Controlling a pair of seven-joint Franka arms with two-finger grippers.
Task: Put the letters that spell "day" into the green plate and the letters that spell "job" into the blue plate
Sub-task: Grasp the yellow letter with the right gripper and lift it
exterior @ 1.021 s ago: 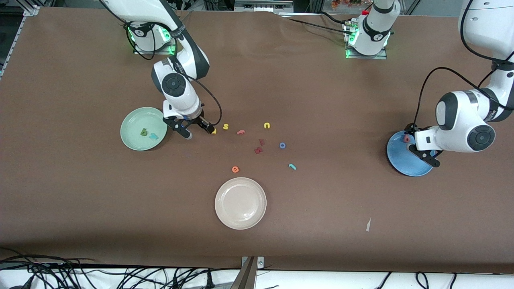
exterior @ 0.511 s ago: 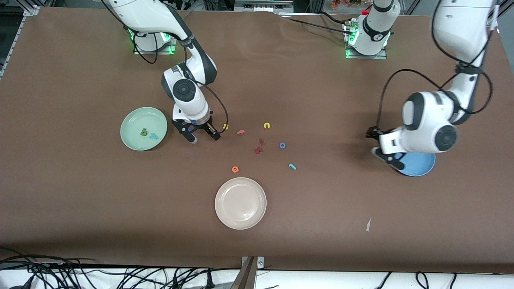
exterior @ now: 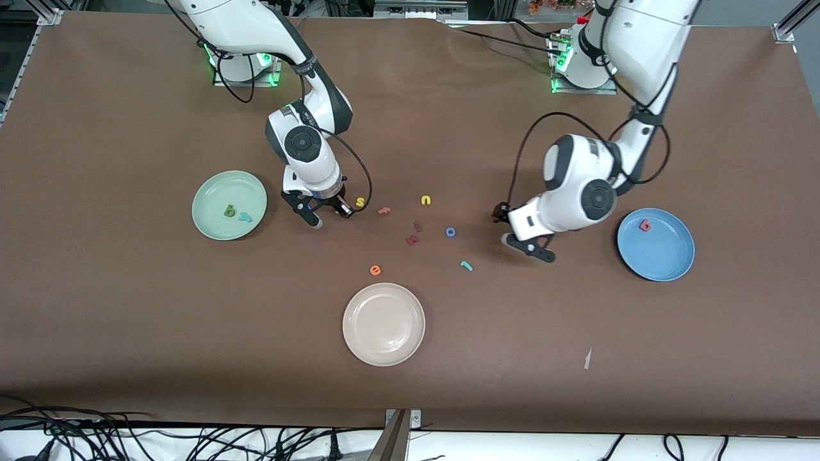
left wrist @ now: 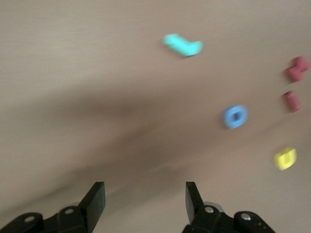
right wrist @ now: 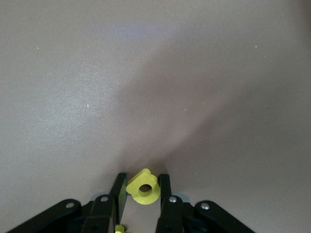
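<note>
- Right now your right gripper (right wrist: 142,187) is low over the table between the green plate (exterior: 218,221) and the yellow s (exterior: 360,202), its fingers clamped on the yellow a (right wrist: 143,186), as the right wrist view shows plainly.
- Your green plate already holds the olive b (exterior: 229,210) and the teal y (exterior: 245,217), lying just beside each other.
- Your left gripper (exterior: 524,239) hangs over bare table between the loose letters and the blue plate (exterior: 666,262); its fingers (left wrist: 95,199) stand apart with nothing between them.
- Your blue plate carries the red-pink b (exterior: 645,225) near its rim, toward the robots.
- You still have the blue o (exterior: 450,232) and the teal j (exterior: 466,265) loose on the table, the j nearer the front camera.
- Around them lie the yellow u (exterior: 426,200), two dark red letters (exterior: 413,238) — too small to read, possibly more than two pieces — and a pinkish letter (exterior: 384,210).
- Nearer the camera, the orange e (exterior: 375,270) sits just by the cream plate (exterior: 359,346).
</note>
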